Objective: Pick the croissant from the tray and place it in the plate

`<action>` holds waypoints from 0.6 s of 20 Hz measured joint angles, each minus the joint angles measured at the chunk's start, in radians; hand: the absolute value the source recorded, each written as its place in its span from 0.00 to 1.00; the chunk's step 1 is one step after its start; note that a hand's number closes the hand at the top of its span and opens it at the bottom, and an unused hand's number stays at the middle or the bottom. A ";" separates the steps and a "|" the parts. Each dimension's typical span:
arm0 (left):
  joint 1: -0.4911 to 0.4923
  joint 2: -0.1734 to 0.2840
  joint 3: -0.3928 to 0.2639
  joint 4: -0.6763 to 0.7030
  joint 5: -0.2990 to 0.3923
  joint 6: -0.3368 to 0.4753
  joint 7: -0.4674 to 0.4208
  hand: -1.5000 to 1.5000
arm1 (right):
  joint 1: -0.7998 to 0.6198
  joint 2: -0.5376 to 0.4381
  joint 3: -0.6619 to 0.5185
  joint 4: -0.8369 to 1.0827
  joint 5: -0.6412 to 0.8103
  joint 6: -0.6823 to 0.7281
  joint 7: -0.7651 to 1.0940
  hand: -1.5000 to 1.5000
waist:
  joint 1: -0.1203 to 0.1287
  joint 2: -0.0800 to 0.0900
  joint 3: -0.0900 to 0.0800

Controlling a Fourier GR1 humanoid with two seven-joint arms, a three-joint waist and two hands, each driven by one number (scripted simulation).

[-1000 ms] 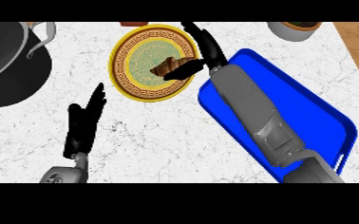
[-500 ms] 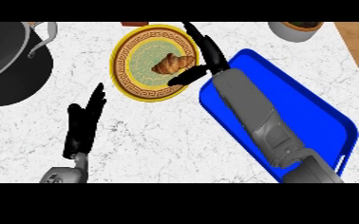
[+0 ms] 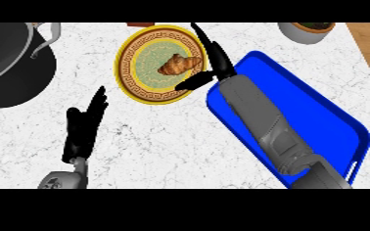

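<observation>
Croissant (image 3: 179, 64): lies in the middle of the yellow-rimmed plate (image 3: 133, 85), apart from both hands. Right hand (image 3: 217, 64): open, holding nothing, fingers spread over the plate's right rim. Blue tray (image 3: 325, 112): just right of the plate, forearm across it. Left hand (image 3: 83, 125): open, resting on bare white counter (image 3: 159, 142) below-left. Black pot (image 3: 18, 68) at left edge; bowl (image 3: 307, 32) at top right.

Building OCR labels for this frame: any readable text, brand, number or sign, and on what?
None readable.
plate: patterned key-style border on the rim only, no letters.
croissant, blue tray, dark pot, cup: no markings visible.
</observation>
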 measured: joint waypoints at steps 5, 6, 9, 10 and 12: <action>0.004 -0.008 -0.002 -0.025 -0.016 0.016 0.023 0.50 | 0.000 -0.007 0.012 0.026 0.009 -0.014 -0.007 0.00 | -0.011 -0.002 0.000; 0.009 -0.004 0.000 -0.034 -0.014 0.013 0.026 0.50 | -0.005 -0.007 0.005 0.040 0.012 -0.015 -0.011 0.00 | -0.012 -0.002 0.000; 0.005 -0.012 0.000 -0.021 -0.020 0.015 0.007 0.50 | -0.015 -0.013 -0.010 0.079 0.023 -0.027 -0.027 0.00 | -0.013 0.000 0.000; 0.006 -0.010 0.001 -0.019 -0.019 0.012 0.005 0.50 | -0.018 -0.011 -0.012 0.087 0.025 -0.032 -0.027 0.00 | -0.012 0.001 0.000; 0.000 -0.003 0.011 -0.018 -0.015 0.007 0.016 0.50 | -0.017 -0.026 -0.018 0.106 0.033 -0.023 -0.038 0.00 | -0.013 0.001 0.000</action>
